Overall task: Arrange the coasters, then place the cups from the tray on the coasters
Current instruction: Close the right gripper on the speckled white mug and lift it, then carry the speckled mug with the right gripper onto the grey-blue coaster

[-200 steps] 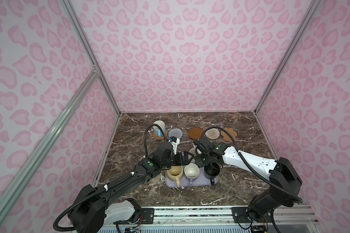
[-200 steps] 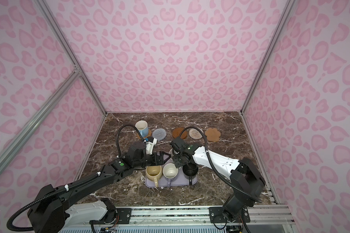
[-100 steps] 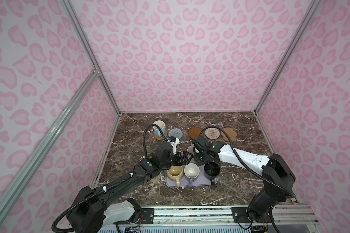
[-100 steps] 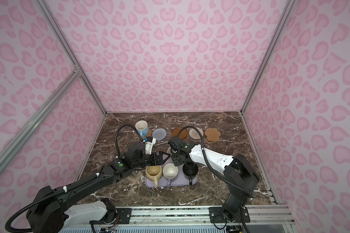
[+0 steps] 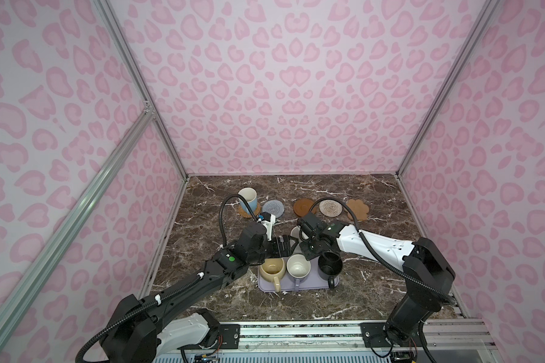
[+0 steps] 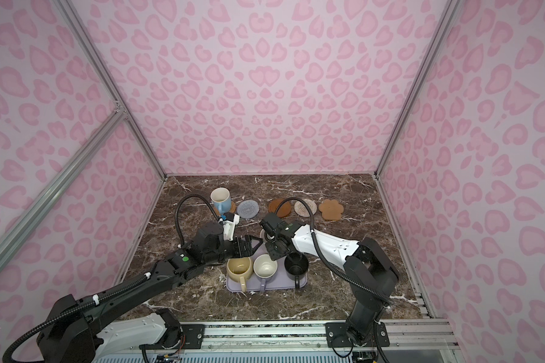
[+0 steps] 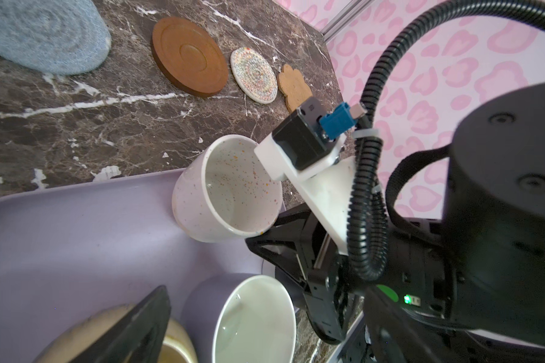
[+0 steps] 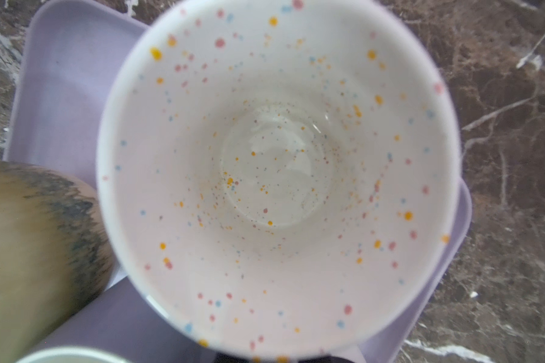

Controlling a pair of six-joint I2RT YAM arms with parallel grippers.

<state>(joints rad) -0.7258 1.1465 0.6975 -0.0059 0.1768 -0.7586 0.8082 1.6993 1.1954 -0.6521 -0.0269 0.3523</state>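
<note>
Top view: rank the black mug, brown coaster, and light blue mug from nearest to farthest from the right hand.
1. Black mug, on the tray's right end, just beside the right hand.
2. Brown coaster, back row, beyond the hand.
3. Light blue mug, far back left.

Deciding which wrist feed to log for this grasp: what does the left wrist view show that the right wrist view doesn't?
Left wrist only: the right gripper against the side of the speckled mug, and four bare coasters beyond it: grey-blue disc, brown disc, beige woven disc, cork paw.
Right wrist only: a straight look down to the speckled mug's empty bottom; its own jaws are mostly hidden by the rim.
Both: the speckled mug, the lavender tray, the pale yellow mug, the lavender mug and the marble table.
</note>
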